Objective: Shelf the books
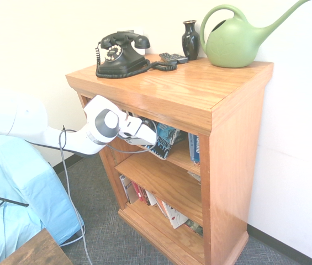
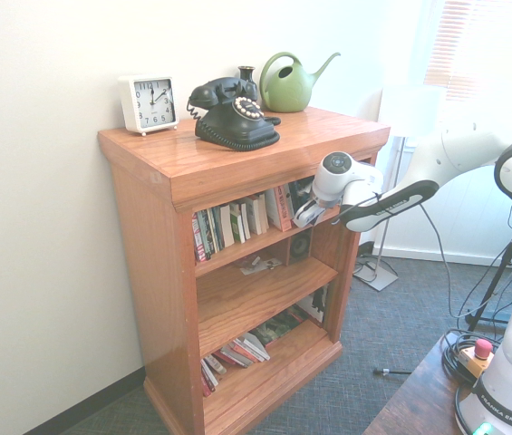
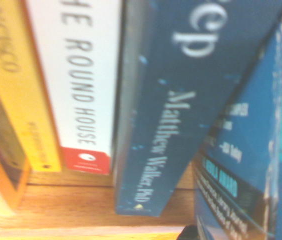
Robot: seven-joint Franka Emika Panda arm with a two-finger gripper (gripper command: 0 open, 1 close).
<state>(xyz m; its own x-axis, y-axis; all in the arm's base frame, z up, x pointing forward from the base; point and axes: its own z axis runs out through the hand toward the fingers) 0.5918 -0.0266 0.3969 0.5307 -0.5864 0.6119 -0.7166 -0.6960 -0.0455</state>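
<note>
bookcase-top clutter and shelved spines
black rotary telephone (image 1: 121, 54), dark vase (image 1: 190, 40), green watering can (image 1: 238, 40) and white alarm clock (image 2: 149, 103) on top; upright books (image 2: 237, 223) on the upper tier, leaning books (image 1: 153, 201) on the lowest.

Blue spine (image 3: 165, 130) leaning on white spine (image 3: 81, 85), yellow spine (image 3: 18, 85) beside.

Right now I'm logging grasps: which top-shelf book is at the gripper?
The blue-and-black paperback, tilted at the shelf's open front in the gripper; the others stand behind.
</note>
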